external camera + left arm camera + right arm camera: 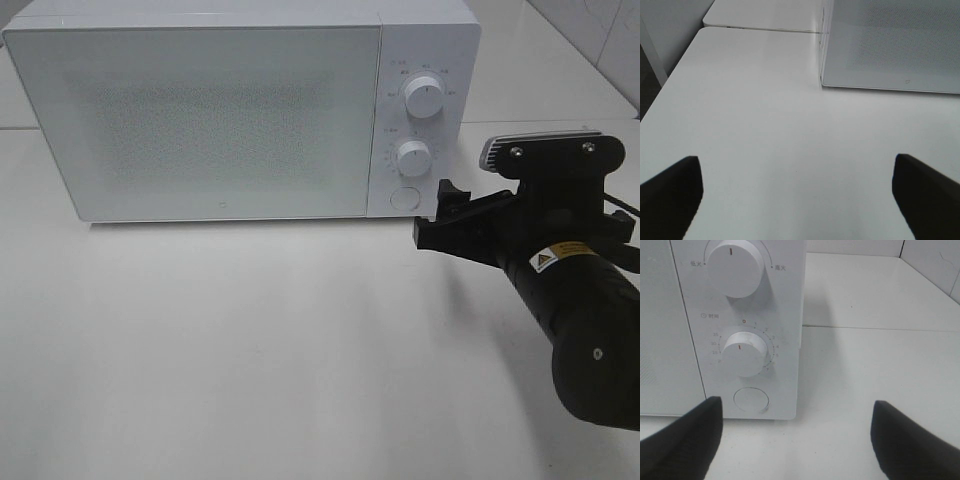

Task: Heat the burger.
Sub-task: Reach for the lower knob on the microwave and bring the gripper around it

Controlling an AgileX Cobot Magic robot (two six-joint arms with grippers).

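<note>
A white matte table (pixel 250 350) fills the exterior high view. A white boxy microwave (pixel 200 110) with a speckled grey door, shut, stands at 11 o'clock. The black right arm (pixel 570 300) reaches in from 4 o'clock. Its right gripper (pixel 435 212) is spread wide and empty, at 3 o'clock just beside the control panel. The left gripper (pixel 796 161) is likewise spread, over bare table. On the panel, the white upper dial (pixel 424 98) is at 12 o'clock, the white lower dial (pixel 412 157) mid-panel and the round white button (pixel 404 196) at 6 o'clock. Where the burger is cannot be told.

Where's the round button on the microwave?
The round button sits at the bottom of the microwave's right-hand panel in the high view, just under the lower knob, near the right tool.
</note>
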